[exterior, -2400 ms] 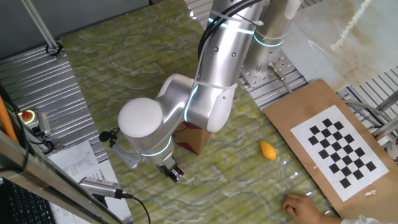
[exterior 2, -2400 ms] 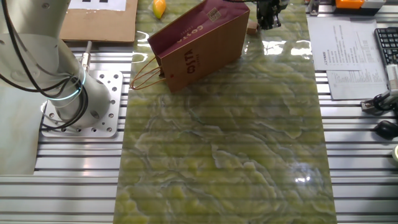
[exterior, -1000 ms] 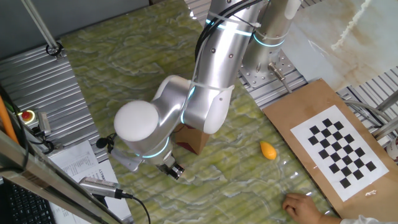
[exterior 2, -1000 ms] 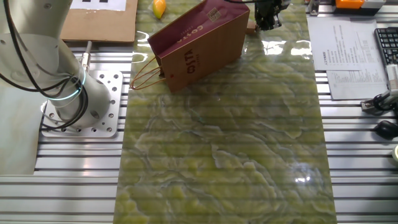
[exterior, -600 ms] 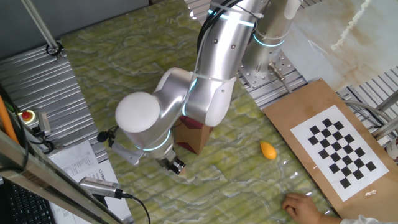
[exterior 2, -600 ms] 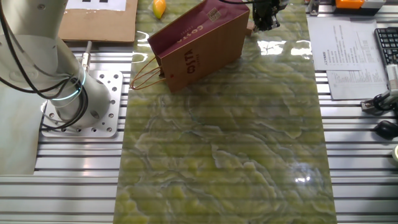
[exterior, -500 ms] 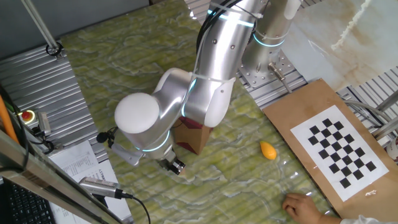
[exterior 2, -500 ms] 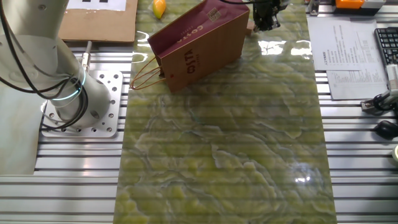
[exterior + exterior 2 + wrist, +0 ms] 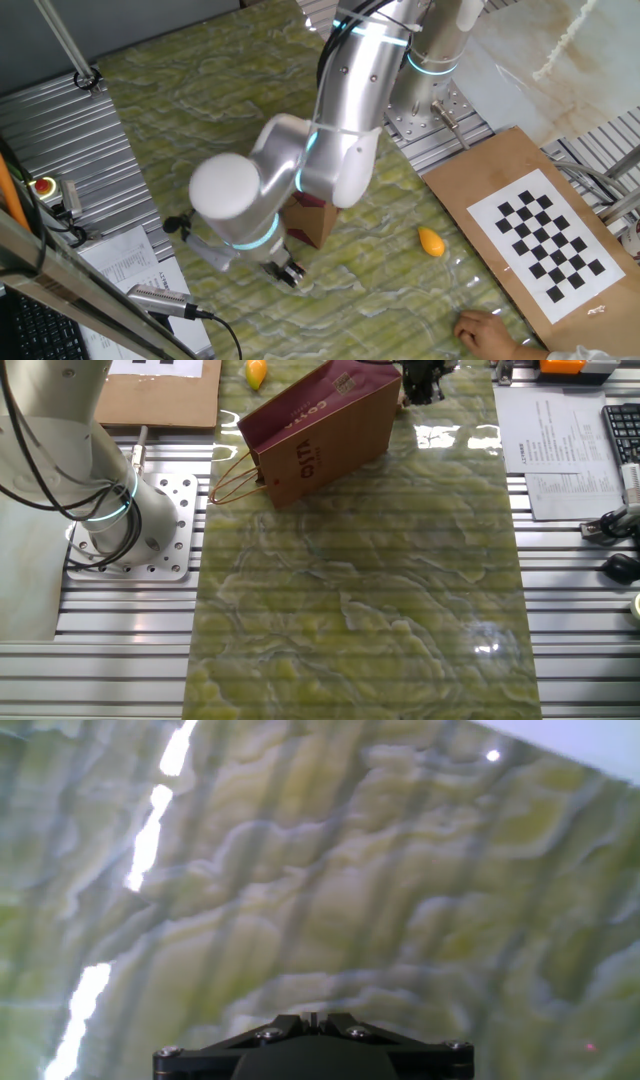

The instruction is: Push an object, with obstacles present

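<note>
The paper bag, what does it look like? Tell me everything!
The paper bag is brown, with a maroon side panel and dark maroon letters on its brown face. It looks like stiff paper and has thin loop handles. It lies tipped over on the green marble table, handles toward the robot's base. The gripper is right at its far corner. From the other side, the arm hides most of it.

white letters "osta" show on the paper bag's [image 9: 320,435] maroon side.

robotics lab | slotted aluminium bench [image 9: 100,620] | checkerboard calibration sheet [image 9: 550,235] | keyboard [image 9: 625,430]
</note>
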You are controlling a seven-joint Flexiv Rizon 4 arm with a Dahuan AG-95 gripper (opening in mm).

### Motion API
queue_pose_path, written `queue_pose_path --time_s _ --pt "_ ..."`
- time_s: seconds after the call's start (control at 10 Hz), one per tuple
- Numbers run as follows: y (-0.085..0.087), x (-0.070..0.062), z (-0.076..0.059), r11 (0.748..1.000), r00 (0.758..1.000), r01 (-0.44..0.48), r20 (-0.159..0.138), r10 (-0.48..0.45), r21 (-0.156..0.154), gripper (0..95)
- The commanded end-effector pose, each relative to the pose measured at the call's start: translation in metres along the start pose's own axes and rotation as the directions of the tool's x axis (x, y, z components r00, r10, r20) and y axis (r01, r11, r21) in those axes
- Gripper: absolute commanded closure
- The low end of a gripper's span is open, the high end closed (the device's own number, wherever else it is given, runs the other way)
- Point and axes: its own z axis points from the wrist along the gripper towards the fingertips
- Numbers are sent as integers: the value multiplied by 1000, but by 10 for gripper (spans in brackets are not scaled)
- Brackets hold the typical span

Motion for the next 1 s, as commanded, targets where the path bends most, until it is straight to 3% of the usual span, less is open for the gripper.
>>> queue_pose_path --time_s 0.1,0.5,0.7,1.0 --pt "15 -1 2 1000 1000 -24 -5 24 3 950" --pt "6 -2 -9 1000 1000 -7 0 7 12 950" --pt "-3 0 -21 1000 1000 8 -4 -8 24 950" --pt "-26 8 -32 999 999 46 -16 -46 29 950"
